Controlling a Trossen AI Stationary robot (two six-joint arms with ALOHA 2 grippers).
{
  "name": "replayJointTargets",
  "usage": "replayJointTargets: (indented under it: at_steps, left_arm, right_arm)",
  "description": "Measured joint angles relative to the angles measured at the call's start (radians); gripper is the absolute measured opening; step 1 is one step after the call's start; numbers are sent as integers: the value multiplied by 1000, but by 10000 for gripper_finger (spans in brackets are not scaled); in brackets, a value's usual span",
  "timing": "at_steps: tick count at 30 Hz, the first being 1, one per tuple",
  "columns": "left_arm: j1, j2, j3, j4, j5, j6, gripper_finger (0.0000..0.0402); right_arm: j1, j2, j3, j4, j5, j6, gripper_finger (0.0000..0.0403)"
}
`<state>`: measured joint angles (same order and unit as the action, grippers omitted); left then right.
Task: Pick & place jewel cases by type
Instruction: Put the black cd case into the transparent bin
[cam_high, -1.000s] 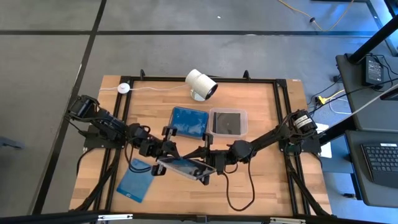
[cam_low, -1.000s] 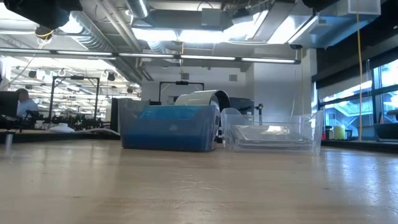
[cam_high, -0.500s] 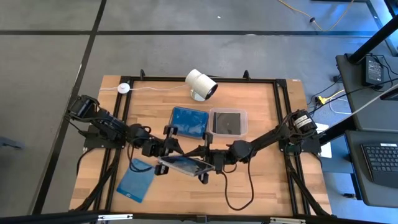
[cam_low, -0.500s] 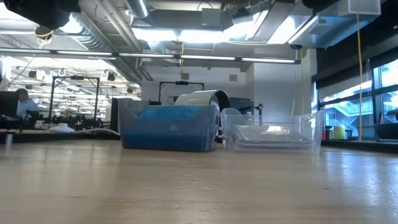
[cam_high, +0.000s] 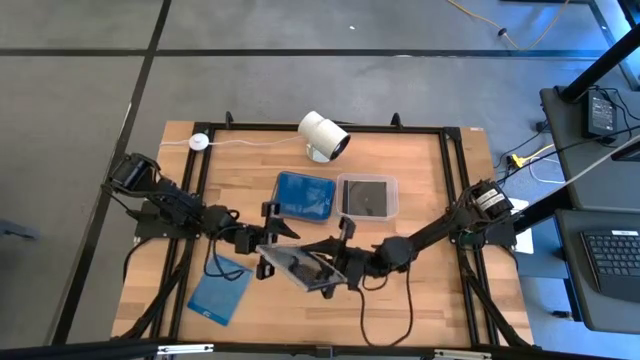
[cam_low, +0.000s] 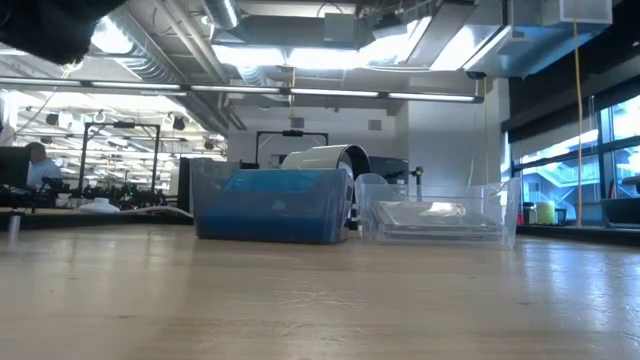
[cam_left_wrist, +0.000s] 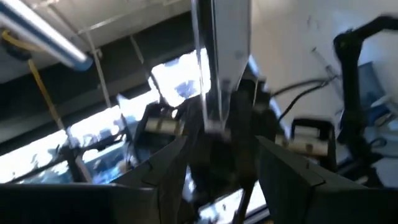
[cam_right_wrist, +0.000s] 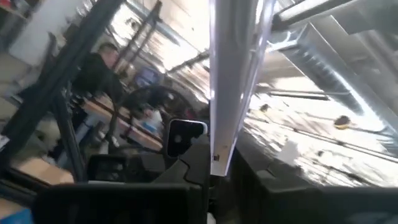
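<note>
A dark jewel case (cam_high: 300, 267) showing a disc hangs above the table's near middle, between my two grippers. My right gripper (cam_high: 341, 268) is shut on its right edge. My left gripper (cam_high: 266, 241) stands open at the case's left edge. In the left wrist view the thin case (cam_left_wrist: 224, 56) runs between the parted fingers and I see no touch. A translucent blue jewel case (cam_high: 218, 293) lies flat on the table at the near left. The blue tub (cam_high: 305, 195) and the clear tub (cam_high: 367, 195), which holds a dark case, stand side by side mid-table. My right gripper pinches the dark case by its right edge (cam_right_wrist: 216, 155) between its two fingers, coming level from the table's right. The case reaches away from the fingers toward the left gripper, seen edge-on in the right wrist view. It is lifted clear of the table.
A white cylindrical camera (cam_high: 323, 135) stands at the far middle, with a white puck (cam_high: 200, 142) and cord at the far left. A black frame (cam_high: 450, 180) rims the table. Bare wood lies at the near right. A person sits far off in the room (cam_low: 38, 163).
My left gripper's fingers have parted and let go of the dark case's left edge. The case stays in my right gripper and has turned a little, with its right end nearer the table's near edge. My right arm has shifted slightly toward the near edge.
</note>
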<state>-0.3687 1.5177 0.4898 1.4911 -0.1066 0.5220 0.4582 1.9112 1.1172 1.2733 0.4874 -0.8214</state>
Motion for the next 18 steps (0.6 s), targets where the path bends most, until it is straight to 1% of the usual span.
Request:
replayJointTargets:
  at_steps: [2, 3, 7, 10, 12, 15, 18]
  left_arm:
    - [-11, -2, -27, 0, -51, 0, 179]
    - [-18, -3, -41, 2, -81, -4, 179]
    - [-44, -3, -92, 1, -223, -46, 180]
    - [-60, -3, -128, 0, -299, -88, 179]
    - [-71, -3, -146, -3, -342, -122, 179]
    - [-81, -3, -172, -19, -378, -173, 180]
    - [-84, -3, -194, -43, -392, -237, 182]
  right_arm:
    - [21, -10, 0, -13, 73, -41, 50]
    - [33, -16, 0, -15, 130, -58, 50]
    - [83, -43, 0, -31, 462, -181, 50]
    - [119, -69, 0, -41, 730, -286, 50]
    - [140, -90, 0, -50, 877, -321, 50]
    - [165, -131, -2, -144, 959, -275, 50]
    - [174, -150, -2, -169, 983, -232, 50]
